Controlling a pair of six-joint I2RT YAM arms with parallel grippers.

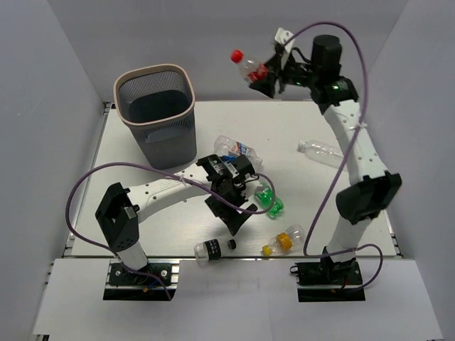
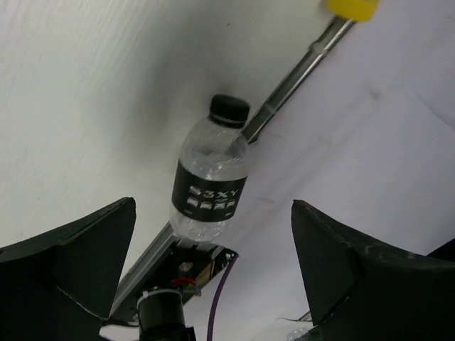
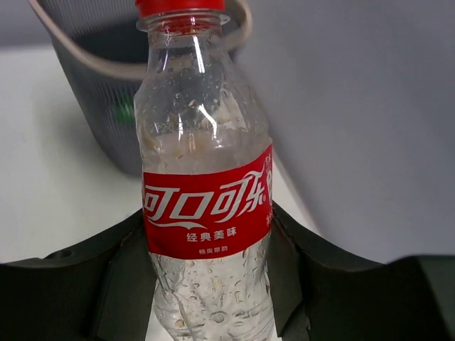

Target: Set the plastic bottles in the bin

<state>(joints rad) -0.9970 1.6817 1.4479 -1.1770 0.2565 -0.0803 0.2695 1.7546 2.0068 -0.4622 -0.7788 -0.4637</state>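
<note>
The bin (image 1: 156, 114) sits ahead and left of the right gripper (image 1: 264, 77), which is clamped on the red-label bottle (image 3: 206, 206) mid-air. Probably best to carry it right over the rim before releasing. The left gripper (image 2: 213, 241) gapes wide above the black-label bottle (image 2: 210, 177).

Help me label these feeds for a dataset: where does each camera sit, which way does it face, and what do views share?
Top external: above and behind the bases, looking down on the table and bin; both arms show.
Left wrist: looks down between the fingers of the open left gripper at the black-labelled bottle.
Right wrist: looks along the red-labelled bottle clamped in the right gripper, toward the bin.
Shared: top external also shows both those bottles.
</note>
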